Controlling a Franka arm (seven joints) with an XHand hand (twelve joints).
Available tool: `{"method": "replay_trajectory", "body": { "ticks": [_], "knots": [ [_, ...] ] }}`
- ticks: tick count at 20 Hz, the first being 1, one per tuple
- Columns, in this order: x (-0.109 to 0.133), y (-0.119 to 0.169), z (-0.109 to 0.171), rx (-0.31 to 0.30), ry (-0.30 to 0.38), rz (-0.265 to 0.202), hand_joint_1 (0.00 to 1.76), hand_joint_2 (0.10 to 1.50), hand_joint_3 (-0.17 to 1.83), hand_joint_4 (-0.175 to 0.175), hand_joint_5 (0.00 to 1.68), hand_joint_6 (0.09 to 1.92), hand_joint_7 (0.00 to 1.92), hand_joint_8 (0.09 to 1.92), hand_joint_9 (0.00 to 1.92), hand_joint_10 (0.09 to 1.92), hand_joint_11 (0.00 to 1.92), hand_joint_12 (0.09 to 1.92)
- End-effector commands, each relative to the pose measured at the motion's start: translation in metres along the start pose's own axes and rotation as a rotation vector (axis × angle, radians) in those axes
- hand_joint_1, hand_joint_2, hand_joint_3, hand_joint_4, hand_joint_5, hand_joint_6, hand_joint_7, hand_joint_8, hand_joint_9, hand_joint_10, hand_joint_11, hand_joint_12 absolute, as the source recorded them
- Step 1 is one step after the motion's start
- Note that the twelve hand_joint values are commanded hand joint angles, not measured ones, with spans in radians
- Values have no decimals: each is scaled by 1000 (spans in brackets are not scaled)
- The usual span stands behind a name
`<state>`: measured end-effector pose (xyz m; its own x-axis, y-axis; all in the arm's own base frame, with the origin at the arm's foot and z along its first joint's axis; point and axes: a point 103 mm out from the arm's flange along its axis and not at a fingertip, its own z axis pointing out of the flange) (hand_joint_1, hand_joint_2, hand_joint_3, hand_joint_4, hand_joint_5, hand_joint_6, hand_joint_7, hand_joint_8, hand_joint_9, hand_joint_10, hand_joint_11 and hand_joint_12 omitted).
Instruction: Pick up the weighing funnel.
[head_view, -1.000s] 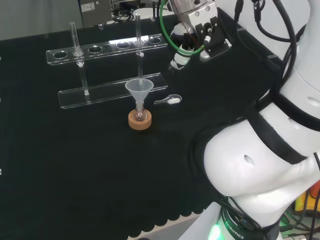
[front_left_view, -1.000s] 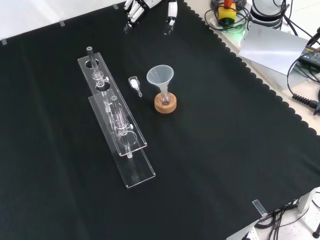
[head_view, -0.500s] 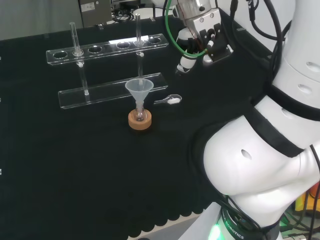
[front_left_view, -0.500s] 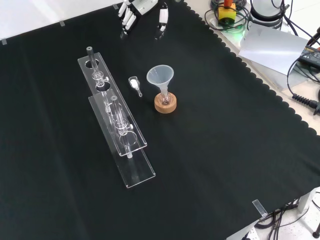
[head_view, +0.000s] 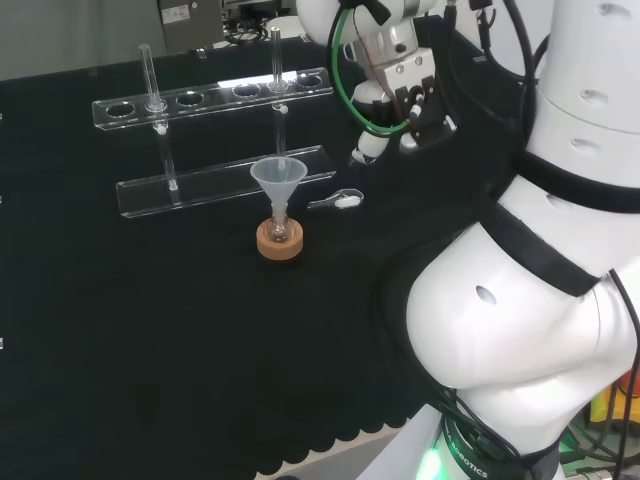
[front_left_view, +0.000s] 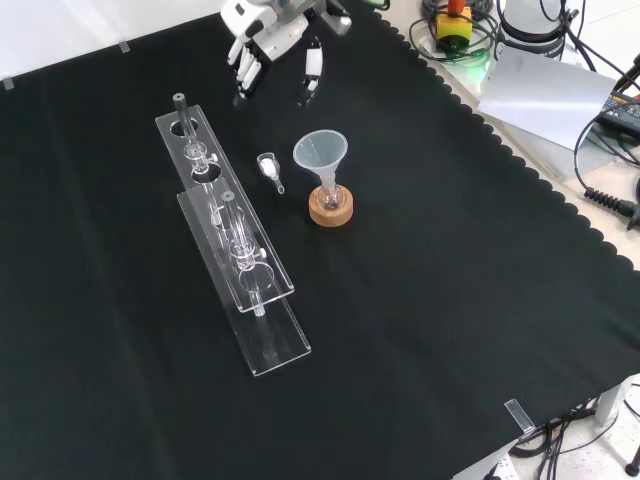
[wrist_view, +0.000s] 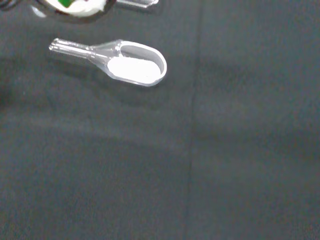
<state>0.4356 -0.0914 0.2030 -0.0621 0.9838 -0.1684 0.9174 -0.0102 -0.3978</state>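
Front view, 1 weighing funnel (flat), 1 funnel w/ flask

Tally on the tabletop: weighing funnel, one; big funnel, one; small flask beneath it, one; cork ring, one; clear rack, one, two-tiered; glass tubes standing in the rack, two; robot hand, one
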Motion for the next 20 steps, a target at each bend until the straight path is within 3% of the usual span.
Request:
{"method": "replay_trajectory", "body": {
  "ticks": [1,20],
  "knots": [
    [-1,36,29,-10,39,-8,780,708,495,-34,531,92,535,701,831,564,505,1269],
    [9,66,76,27,106,-51,814,694,518,-35,615,139,559,711,833,555,506,1265]
  ]
}}
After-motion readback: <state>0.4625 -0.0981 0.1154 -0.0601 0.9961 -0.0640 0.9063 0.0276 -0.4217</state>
